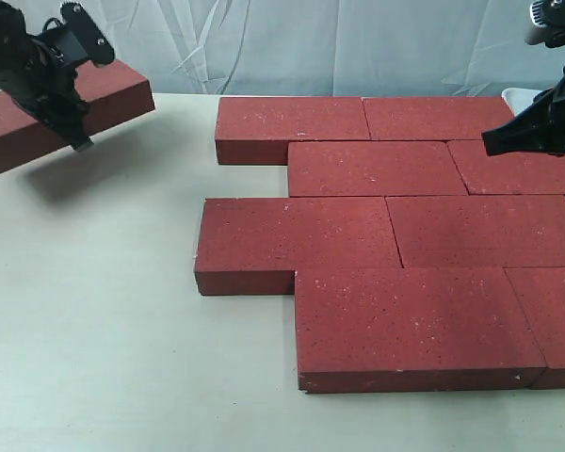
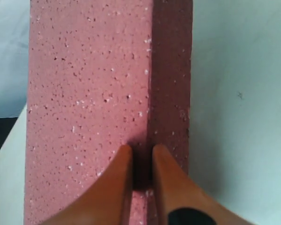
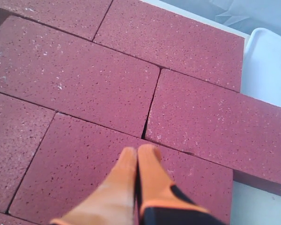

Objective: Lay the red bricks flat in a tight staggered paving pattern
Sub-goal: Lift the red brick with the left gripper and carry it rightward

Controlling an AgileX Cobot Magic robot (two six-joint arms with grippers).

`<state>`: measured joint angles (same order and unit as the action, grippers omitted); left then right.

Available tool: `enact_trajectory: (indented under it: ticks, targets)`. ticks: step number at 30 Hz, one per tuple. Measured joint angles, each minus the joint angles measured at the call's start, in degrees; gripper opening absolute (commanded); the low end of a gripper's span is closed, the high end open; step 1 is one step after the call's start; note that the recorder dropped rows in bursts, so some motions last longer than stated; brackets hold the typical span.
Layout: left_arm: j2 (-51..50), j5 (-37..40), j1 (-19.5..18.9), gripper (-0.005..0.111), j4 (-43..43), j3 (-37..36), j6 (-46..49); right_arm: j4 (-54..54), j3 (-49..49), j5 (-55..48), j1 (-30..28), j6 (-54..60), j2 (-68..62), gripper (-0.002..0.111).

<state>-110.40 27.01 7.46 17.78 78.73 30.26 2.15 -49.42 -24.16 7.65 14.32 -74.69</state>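
Where the pale table (image 1: pixel 94 358) carries the red bricks (image 1: pixel 386 231) before a creased grey curtain (image 1: pixel 292 47), the right hand (image 3: pixel 138 152) is pressed together; the left hand is closed on a red brick.

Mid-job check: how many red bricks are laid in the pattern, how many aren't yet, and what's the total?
Red bricks laid in the pattern: 8
Red brick off the pattern, at the left claw: 1
Total: 9
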Motion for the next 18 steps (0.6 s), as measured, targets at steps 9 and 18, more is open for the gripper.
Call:
enact_trajectory:
  ticks: [9,18]
  targets:
    - [9.52,-4.78,0.37,0.0,-0.78,-14.42,16.62,0.0,0.0,0.0,0.0,0.0,0.0,-0.001]
    - [13.8,-16.29,2.17,0.0,-9.14,-25.61,35.62,0.0,0.0,0.0,0.0,0.0,0.0,-0.001]
